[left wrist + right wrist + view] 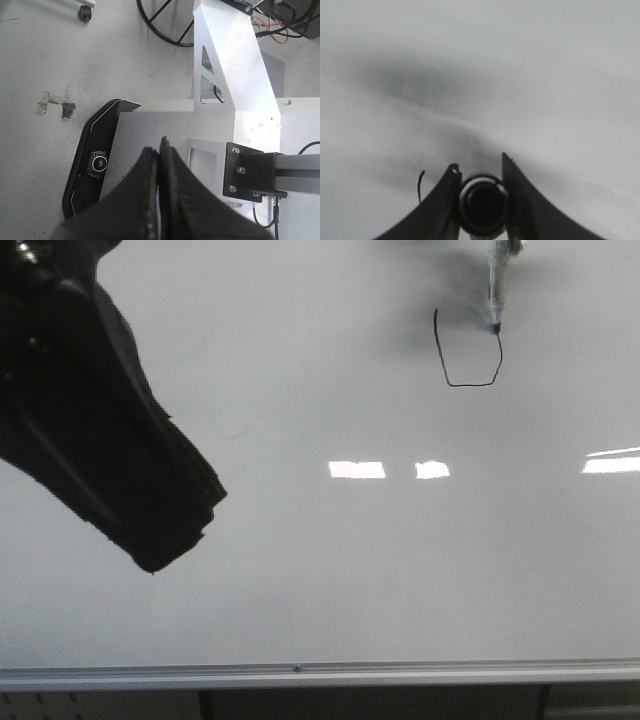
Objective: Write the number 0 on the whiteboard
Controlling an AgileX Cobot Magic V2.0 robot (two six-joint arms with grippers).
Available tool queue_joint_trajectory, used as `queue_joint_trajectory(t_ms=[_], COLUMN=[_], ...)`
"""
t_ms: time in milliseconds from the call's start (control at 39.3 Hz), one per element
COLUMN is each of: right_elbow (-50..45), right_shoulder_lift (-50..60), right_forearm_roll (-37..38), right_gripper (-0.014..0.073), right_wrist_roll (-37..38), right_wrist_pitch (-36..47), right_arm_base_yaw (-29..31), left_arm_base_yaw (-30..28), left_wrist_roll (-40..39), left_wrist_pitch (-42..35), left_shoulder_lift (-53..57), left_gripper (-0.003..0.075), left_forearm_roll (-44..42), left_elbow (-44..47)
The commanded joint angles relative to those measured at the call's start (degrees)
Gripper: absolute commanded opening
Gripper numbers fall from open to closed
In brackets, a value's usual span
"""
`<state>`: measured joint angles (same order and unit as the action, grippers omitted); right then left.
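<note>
A: Entry. The number 0 (468, 352), a thin dark hand-drawn loop, sits in the upper right of the large glossy pale grey-white whiteboard (330, 570). Left side, bottom and right side are drawn; the top is open, so I judge it unfinished.

B: Pen position?

A: The slim pale grey marker pen (497, 290) has its dark tip at the top of the right-hand stroke, seemingly touching the board. In the right wrist view the right gripper (481, 200) is clamped on the marker's round barrel, one finger either side.

B: Handling notes?

A: Judgement only: the marker is light and stiff, with a smooth barrel that could twist or slide under side load, so a grip square across the barrel seems best. The board is hard and slick; light pressure should do, and too much could skid the tip.

B: Other arm?

A: The left gripper (159, 150) has its black fingers pressed together on nothing, parked low at the left, well apart from the loop. Silver metal bottom rail (300, 674) untouched.
</note>
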<state>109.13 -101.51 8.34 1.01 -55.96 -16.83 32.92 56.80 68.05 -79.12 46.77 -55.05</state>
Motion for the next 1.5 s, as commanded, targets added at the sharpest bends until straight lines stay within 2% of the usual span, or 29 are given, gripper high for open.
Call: queue_joint_trajectory(t_ms=[0,280,559,915,1169,1297,1424,1475], right_elbow=[3.4,3.6,3.6,3.6,3.4,-0.7,-10.6,-14.8], right_shoulder_lift=[3.1,2.0,0.9,5.6,7.8,10.8,16.2,18.8], right_forearm_roll=[1.5,-5.9,-8.3,-21.3,-26.0,-31.9,-36.6,-38.1], right_gripper=[-0.0067,-0.0067,-0.0067,-0.0067,-0.0067,-0.0067,-0.0067,-0.0067], right_wrist_roll=[0.2,0.2,0.0,-7.2,-10.2,-13.7,-16.6,-18.0], right_wrist_pitch=[5.2,8.0,7.9,-1.1,-8.0,-9.5,-9.3,-8.9], right_arm_base_yaw=[0.4,-0.2,-2.4,-2.5,-2.5,-2.5,-2.5,-2.5], left_arm_base_yaw=[0.3,0.3,0.3,0.3,0.3,0.3,0.3,0.3], left_wrist_roll=[0.0,0.0,0.0,0.0,0.0,0.0,0.0,0.1], left_wrist_pitch=[0.8,0.8,0.8,0.8,0.8,0.5,-0.6,-0.7], left_shoulder_lift=[1.7,1.7,1.7,1.7,1.7,1.7,1.7,1.7], left_gripper=[-0.0020,-0.0020,-0.0020,-0.0020,-0.0020,-0.0019,-0.0013,0.0014], left_forearm_roll=[3.4,3.4,3.4,3.4,3.4,4.0,6.4,6.9], left_elbow=[-1.7,-1.7,-1.7,-1.7,-1.7,-1.7,-1.7,-1.7])
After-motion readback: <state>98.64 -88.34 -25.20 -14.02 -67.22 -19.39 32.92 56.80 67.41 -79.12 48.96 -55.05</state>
